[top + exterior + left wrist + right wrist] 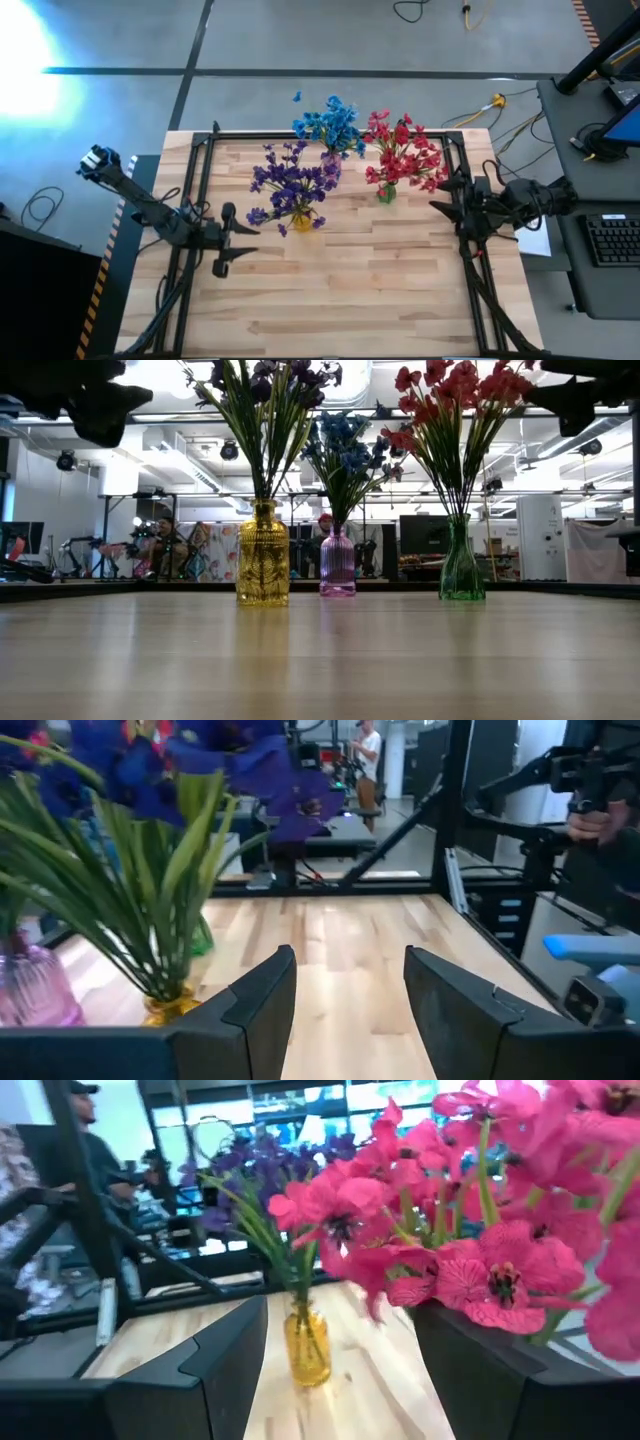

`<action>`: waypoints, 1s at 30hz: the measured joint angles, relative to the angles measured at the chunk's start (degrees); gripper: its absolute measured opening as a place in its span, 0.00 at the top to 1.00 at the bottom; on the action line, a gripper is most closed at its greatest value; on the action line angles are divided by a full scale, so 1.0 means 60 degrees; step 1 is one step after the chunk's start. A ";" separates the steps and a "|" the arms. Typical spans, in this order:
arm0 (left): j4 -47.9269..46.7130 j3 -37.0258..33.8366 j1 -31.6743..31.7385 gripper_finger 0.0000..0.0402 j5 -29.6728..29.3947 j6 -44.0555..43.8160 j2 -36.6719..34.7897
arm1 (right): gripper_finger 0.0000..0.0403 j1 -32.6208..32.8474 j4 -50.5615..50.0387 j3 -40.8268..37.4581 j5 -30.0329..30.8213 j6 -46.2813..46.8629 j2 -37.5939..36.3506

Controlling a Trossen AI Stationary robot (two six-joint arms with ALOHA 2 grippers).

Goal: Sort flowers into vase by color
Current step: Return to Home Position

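Three vases stand upright on the wooden table with their sprigs stuck stem-down inside. The purple flowers fill a yellow vase. Blue flowers sit in a pink-purple vase, and red-pink flowers in a green vase. My left gripper hovers open at the table's left side, left of and nearer than the yellow vase. At the right side, close beside the red-pink blooms, my right gripper is open too. Neither holds anything.
A black frame borders the table's left, far and right edges. Bare wooden tabletop stretches across the near half. Beyond the table lie cables on the floor, a desk with a keyboard to the right, and people far off.
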 joint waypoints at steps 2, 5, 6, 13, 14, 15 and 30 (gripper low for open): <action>0.0188 -0.0200 0.0119 0.57 0.0004 0.0259 -0.0088 | 0.39 0.0000 -0.0077 0.0029 -0.0222 0.0028 -0.0198; 0.0152 -0.0306 0.0270 0.57 0.0072 0.0513 -0.0307 | 0.39 0.0000 0.0004 -0.0003 -0.0556 -0.0138 -0.0197; 0.0149 -0.0307 0.0313 0.57 0.0156 0.0608 -0.0404 | 0.39 0.0000 0.0045 -0.0011 -0.0640 -0.0183 -0.0174; -0.0317 -0.0330 0.0584 0.57 0.0577 0.1265 -0.1210 | 0.39 0.0000 0.0633 -0.0325 -0.0932 -0.0643 -0.0202; -0.0460 -0.0335 0.0616 0.57 0.0578 0.1293 -0.1334 | 0.39 0.0000 0.0704 -0.0345 -0.0965 -0.0646 -0.0202; -0.0613 -0.0336 0.0648 0.57 0.0583 0.1314 -0.1469 | 0.39 0.0000 0.0785 -0.0378 -0.1044 -0.0654 -0.0202; -0.3527 -0.0340 0.0804 0.57 0.0601 0.1575 -0.4476 | 0.39 0.0000 0.3758 -0.2280 -0.1757 -0.1421 -0.0191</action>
